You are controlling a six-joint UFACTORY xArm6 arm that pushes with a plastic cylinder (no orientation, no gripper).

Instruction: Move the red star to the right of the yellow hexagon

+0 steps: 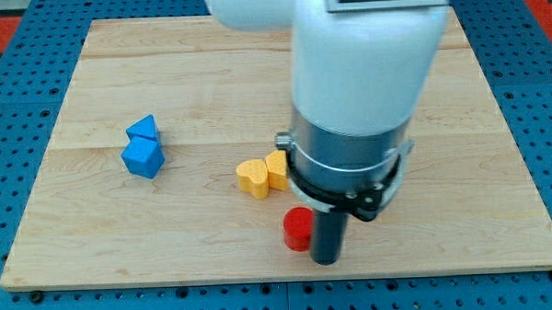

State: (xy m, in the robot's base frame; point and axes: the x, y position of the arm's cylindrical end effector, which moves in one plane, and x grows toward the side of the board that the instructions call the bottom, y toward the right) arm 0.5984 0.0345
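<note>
A red block [298, 229] lies near the view's bottom centre; its shape is partly hidden by the rod, so I cannot make out a star. My tip [326, 260] rests on the board just right of and slightly below the red block, touching or nearly touching it. A yellow heart-shaped block [253, 177] lies up and left of the red block. A second yellow block [276, 167], partly hidden behind the arm, touches its right side; its shape is unclear.
Two blue blocks sit together at the view's left: a triangular one [143, 129] above a cube-like one [144, 159]. The wooden board [123, 243] is edged by blue pegboard. The white arm body [365, 69] hides the board's upper middle.
</note>
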